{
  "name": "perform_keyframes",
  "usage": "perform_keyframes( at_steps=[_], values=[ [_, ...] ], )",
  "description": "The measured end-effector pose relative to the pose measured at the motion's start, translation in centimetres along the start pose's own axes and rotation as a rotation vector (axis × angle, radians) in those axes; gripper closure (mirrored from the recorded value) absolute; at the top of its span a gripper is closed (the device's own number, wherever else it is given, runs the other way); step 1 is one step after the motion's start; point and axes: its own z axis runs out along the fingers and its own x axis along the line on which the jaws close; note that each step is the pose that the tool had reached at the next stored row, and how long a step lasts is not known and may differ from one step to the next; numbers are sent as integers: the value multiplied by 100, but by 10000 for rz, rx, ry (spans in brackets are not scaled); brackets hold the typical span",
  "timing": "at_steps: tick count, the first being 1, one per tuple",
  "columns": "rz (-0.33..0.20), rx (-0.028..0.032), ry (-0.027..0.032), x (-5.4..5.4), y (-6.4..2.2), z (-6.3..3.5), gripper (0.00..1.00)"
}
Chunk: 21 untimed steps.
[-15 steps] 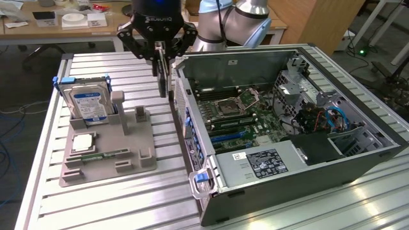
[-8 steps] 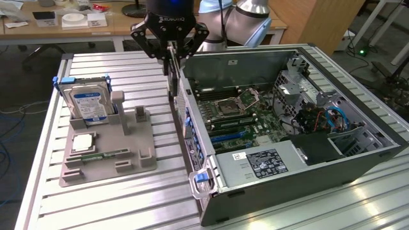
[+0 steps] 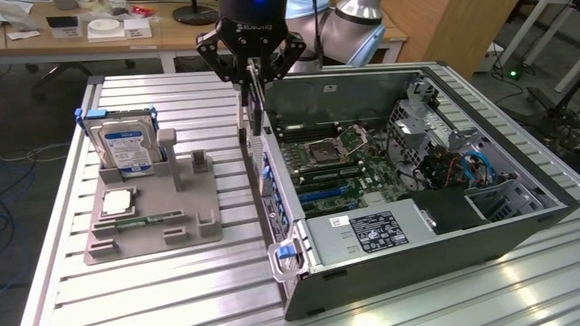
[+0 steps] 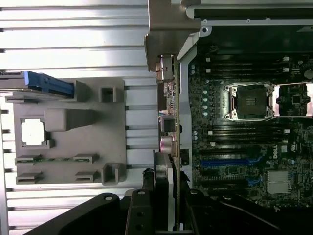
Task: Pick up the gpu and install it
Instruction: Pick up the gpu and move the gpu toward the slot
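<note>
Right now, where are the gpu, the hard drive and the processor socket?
gpu (image 4: 168,98): wrist view, on its edge with the ports.
hard drive (image 3: 125,146): exterior view, on its blue-white label.
processor socket (image 3: 324,151): exterior view, on its middle.

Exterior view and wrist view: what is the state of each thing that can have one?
gripper, shut on the gpu.
gpu, held on edge above the computer case wall, not in a slot.
computer case, lying on its side, panel off.
CPU socket, open and empty.
hard drive, upright in the grey holder.
</note>
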Motion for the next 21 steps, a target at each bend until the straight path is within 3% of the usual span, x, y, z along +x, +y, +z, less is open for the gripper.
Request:
perform_keyframes(
  at_steps=[16,17,21],
  values=[
    [0,1,0,-437,20,14,72],
    [2,-1,0,-564,27,18,72],
    [1,0,0,-692,33,21,72]
  ],
)
